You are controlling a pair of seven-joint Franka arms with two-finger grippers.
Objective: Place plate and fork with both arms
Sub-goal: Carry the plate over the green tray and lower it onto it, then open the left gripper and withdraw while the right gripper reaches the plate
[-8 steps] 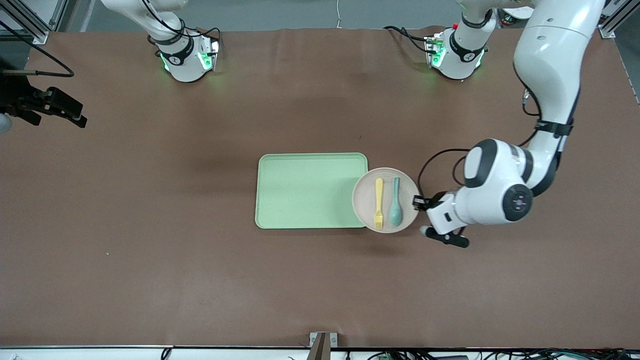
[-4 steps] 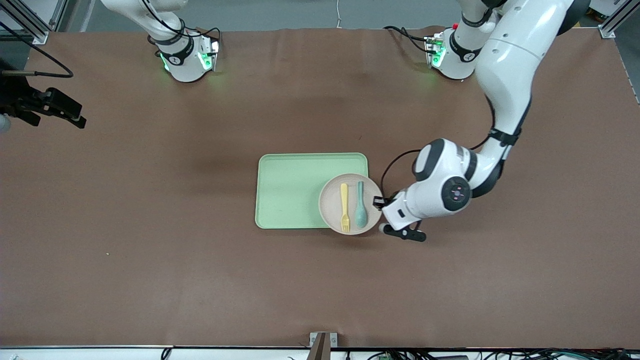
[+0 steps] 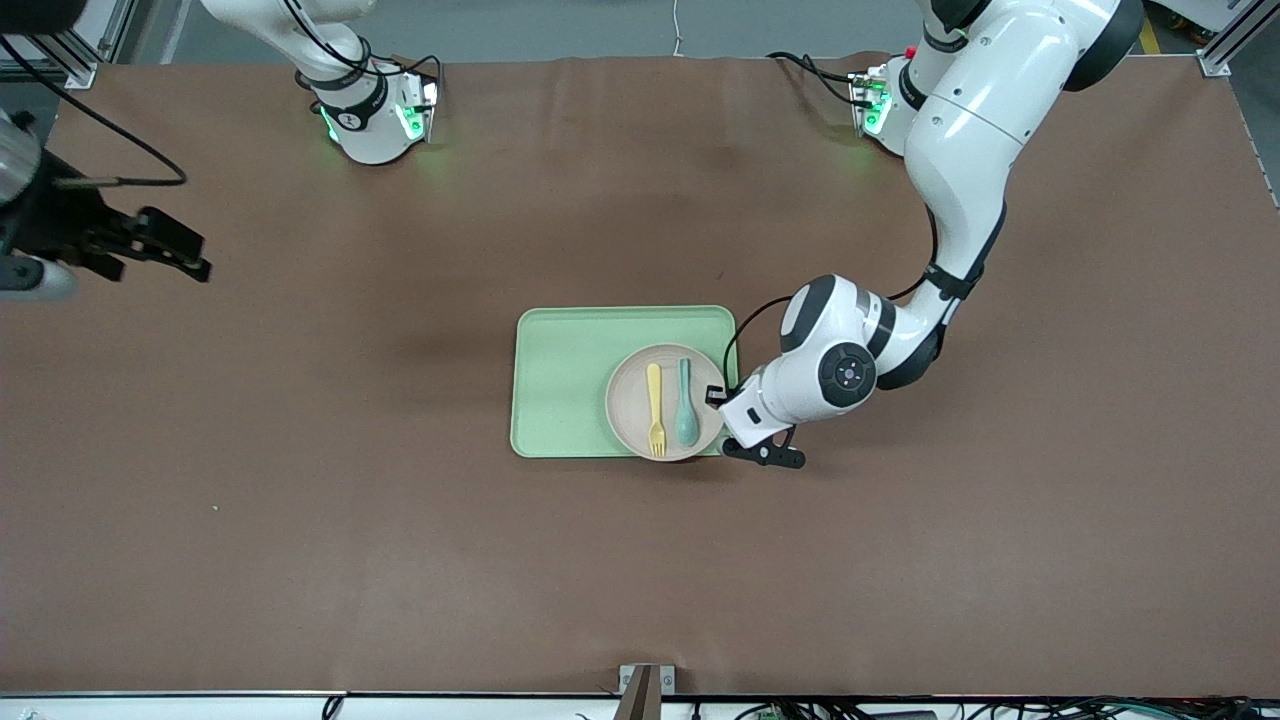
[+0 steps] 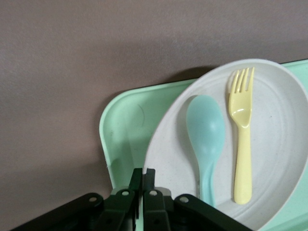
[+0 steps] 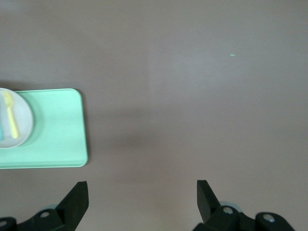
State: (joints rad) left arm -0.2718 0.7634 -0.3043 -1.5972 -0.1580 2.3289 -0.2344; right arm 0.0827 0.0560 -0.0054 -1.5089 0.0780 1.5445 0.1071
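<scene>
The pale plate [image 3: 630, 410] rests over the light green tray [image 3: 570, 370] at the left arm's end of it, its rim overhanging the tray's nearer edge. The yellow fork [image 3: 655, 408] lies on the plate beside a teal spoon [image 3: 686, 403]. My left gripper [image 3: 716, 393] is shut on the plate's rim; the left wrist view shows the plate [image 4: 284, 159], the fork [image 4: 241, 134] and the gripper [image 4: 143, 179] pinching the rim. My right gripper [image 3: 185, 256] is open and empty, high over the table's right-arm end; it also shows in the right wrist view [image 5: 142, 192].
The teal spoon [image 4: 207, 132] shares the plate with the fork. The brown table [image 3: 400, 560] stretches wide around the tray. The right wrist view shows the tray [image 5: 57, 130] and the plate [image 5: 21, 127] far off.
My left gripper has carried the plate, with fork and spoon on it, from beside the tray to over it. My right gripper has shifted a little toward the table's middle.
</scene>
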